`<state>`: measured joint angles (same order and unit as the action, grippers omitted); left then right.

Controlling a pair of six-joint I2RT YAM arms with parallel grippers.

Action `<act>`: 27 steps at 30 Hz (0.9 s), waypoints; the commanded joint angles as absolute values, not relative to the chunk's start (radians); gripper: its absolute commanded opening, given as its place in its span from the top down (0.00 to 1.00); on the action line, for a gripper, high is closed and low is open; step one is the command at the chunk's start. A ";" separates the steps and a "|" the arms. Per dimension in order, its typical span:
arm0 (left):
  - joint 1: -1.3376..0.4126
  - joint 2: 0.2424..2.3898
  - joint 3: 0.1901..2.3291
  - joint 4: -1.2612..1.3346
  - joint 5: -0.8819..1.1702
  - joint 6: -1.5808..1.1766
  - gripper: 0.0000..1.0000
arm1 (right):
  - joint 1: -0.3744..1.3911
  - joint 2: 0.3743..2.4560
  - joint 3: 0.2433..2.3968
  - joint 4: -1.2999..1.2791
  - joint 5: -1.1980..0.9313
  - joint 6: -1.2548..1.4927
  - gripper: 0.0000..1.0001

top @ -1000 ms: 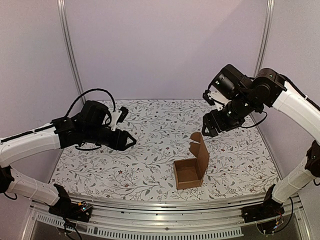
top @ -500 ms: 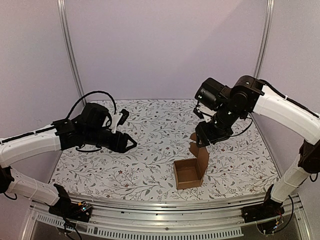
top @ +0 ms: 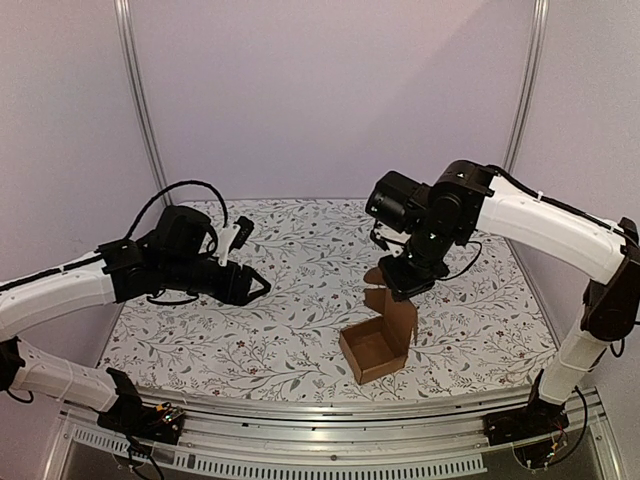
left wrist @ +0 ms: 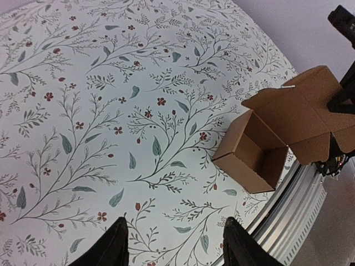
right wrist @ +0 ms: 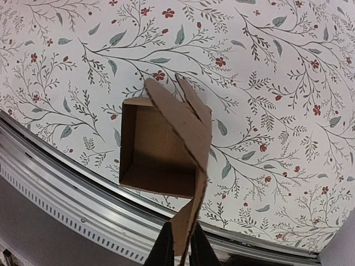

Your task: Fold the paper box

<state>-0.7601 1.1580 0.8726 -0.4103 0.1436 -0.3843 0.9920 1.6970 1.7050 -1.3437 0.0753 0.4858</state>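
One paper box [top: 375, 350], one flap between right fingers [right wrist: 164, 250] — left fingers [left wrist: 113, 246] spread.

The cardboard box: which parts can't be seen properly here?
- Top external: the paper box lid's upper edge, behind the right pincer.
- Right wrist: part of its inside, behind the raised lid; the pincer fingers, cut by the bottom edge.
- Left wrist: the lid's tip, cut by the right edge.

brown paper box [top: 378, 348], white floral-print table [top: 280, 320]
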 commanded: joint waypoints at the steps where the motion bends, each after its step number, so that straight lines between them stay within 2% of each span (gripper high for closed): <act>1: -0.748 1.128 0.869 -0.444 0.121 -0.368 0.43 | 1.009 1.712 1.759 -1.425 0.112 0.461 0.98; 6: -0.747 1.105 0.884 -0.452 0.117 -0.367 0.43 | 1.046 1.741 1.803 -1.438 0.180 0.364 1.00; 11: -0.748 1.089 0.903 -0.463 0.141 -0.357 0.42 | 1.086 1.760 1.838 -1.391 0.258 0.139 1.00; 20: -0.750 1.087 0.873 -0.386 0.228 -0.373 0.42 | 1.093 1.744 1.842 -1.282 0.199 -0.346 1.00; 27: -0.781 1.143 0.860 -0.291 0.263 -0.347 0.38 | 1.093 1.797 1.893 -1.261 0.196 -0.507 1.00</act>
